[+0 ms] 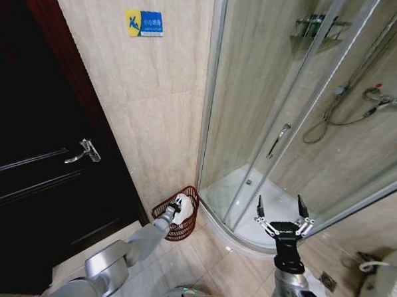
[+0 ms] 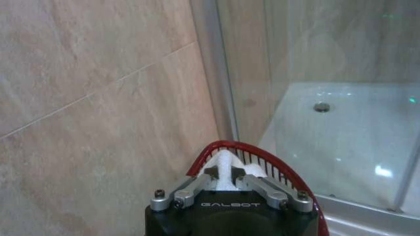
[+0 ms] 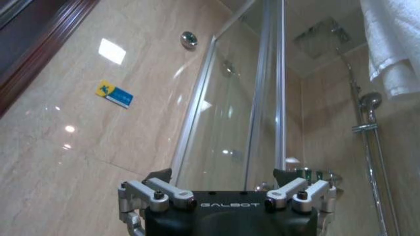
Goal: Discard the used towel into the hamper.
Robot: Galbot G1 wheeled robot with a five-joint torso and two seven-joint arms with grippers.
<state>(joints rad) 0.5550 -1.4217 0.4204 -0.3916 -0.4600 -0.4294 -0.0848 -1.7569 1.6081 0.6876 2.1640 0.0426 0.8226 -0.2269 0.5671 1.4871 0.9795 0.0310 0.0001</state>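
Observation:
The hamper (image 1: 179, 233) is a small dark-red wire basket on the floor, in the corner between the tiled wall and the shower cabin. My left arm reaches down to it. My left gripper (image 1: 176, 204) hangs just over its rim, shut on the white towel (image 1: 186, 211), which bunches inside the basket. In the left wrist view the towel (image 2: 226, 162) peaks up between the fingers of my left gripper (image 2: 227, 176), with the red rim of the hamper (image 2: 279, 167) curving behind. My right gripper (image 1: 282, 207) is raised before the shower tray, open and empty; it also shows open in its own wrist view (image 3: 223, 179).
A dark door with a lever handle (image 1: 84, 150) stands to the left of the hamper. The glass shower cabin (image 1: 266, 125) and its white curved curb (image 1: 237, 238) lie to the right. Beige floor tiles lie free in front. Another white towel (image 3: 394, 44) hangs high by the shower.

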